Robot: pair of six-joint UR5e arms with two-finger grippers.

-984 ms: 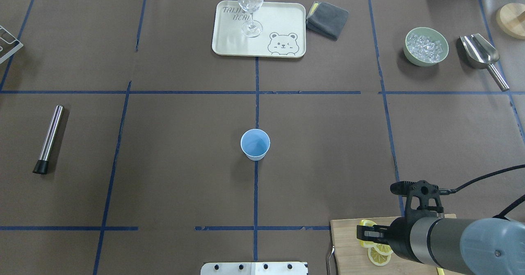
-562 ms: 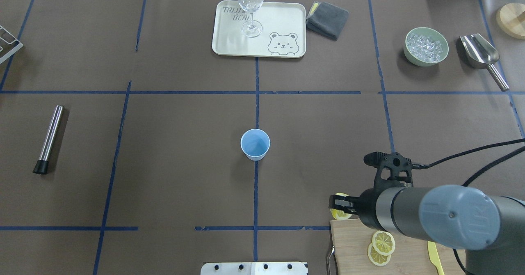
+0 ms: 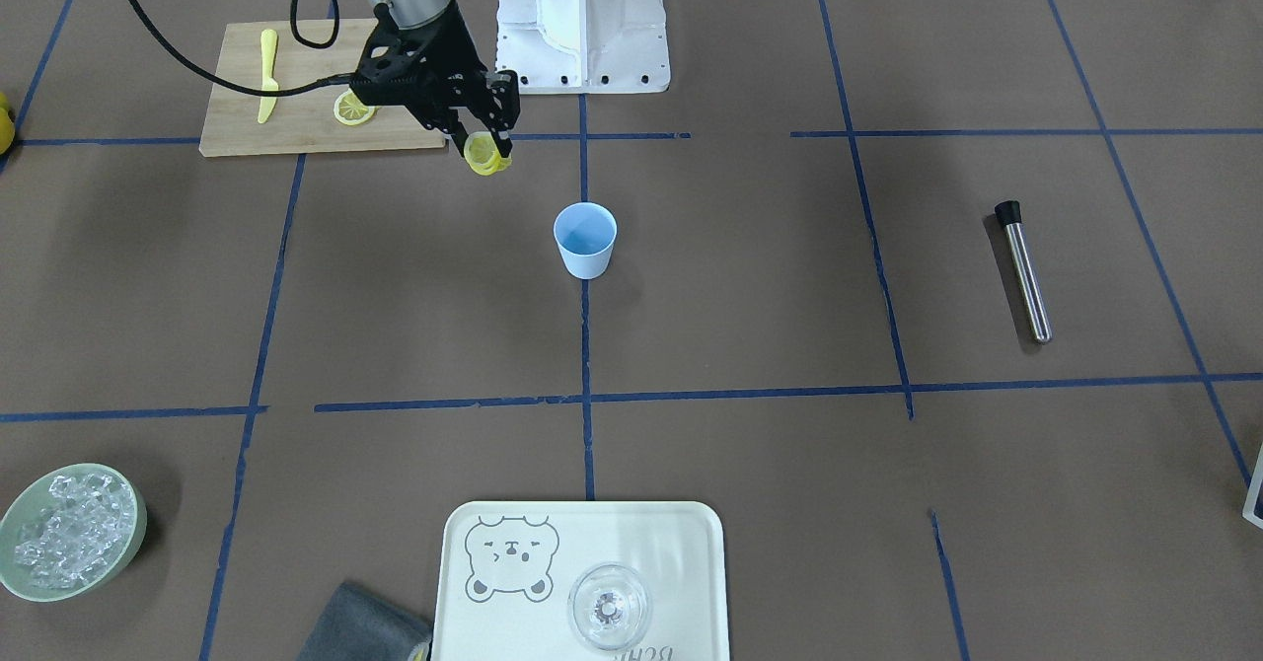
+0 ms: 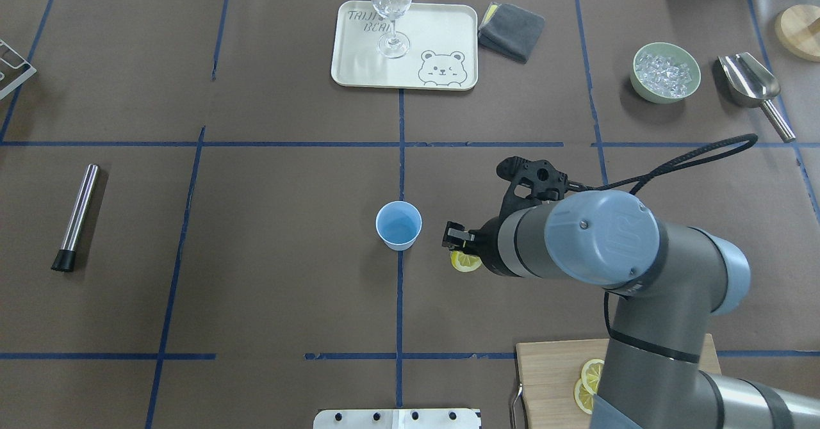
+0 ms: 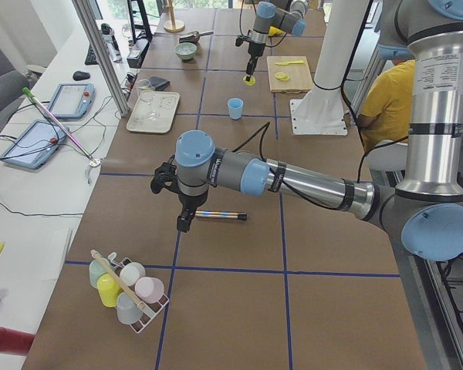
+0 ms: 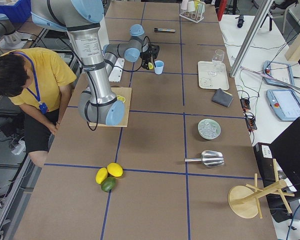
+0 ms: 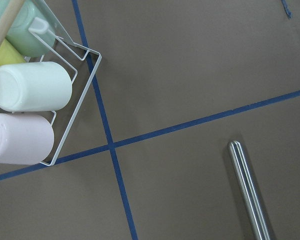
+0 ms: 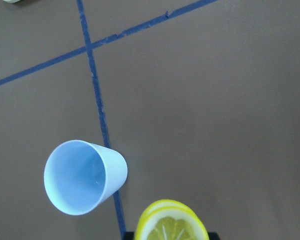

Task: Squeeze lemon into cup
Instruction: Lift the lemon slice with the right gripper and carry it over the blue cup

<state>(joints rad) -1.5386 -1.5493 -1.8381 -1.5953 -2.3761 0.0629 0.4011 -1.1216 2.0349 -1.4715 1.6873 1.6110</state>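
Pinching the lemon [image 8: 171, 226], right pincer [image 3: 485, 143] near the cup [image 8: 85, 177], glass [image 4: 391, 13] on tray [image 4: 442, 32] beyond, left pincer [image 5: 184, 223] empty, open or closed unreadable.

Robot lab: tape-gridded table [image 4: 288, 192], teach pendant [image 5: 68, 99]

The brown, blue-taped table [image 4: 269, 269] carries a light-blue plastic cup [image 4: 398, 225] at centre, a steel rod [image 4: 77, 215] at nine o'clock, a cream bear tray [image 4: 359, 65] at twelve and a wooden board [image 4: 546, 372] at five.
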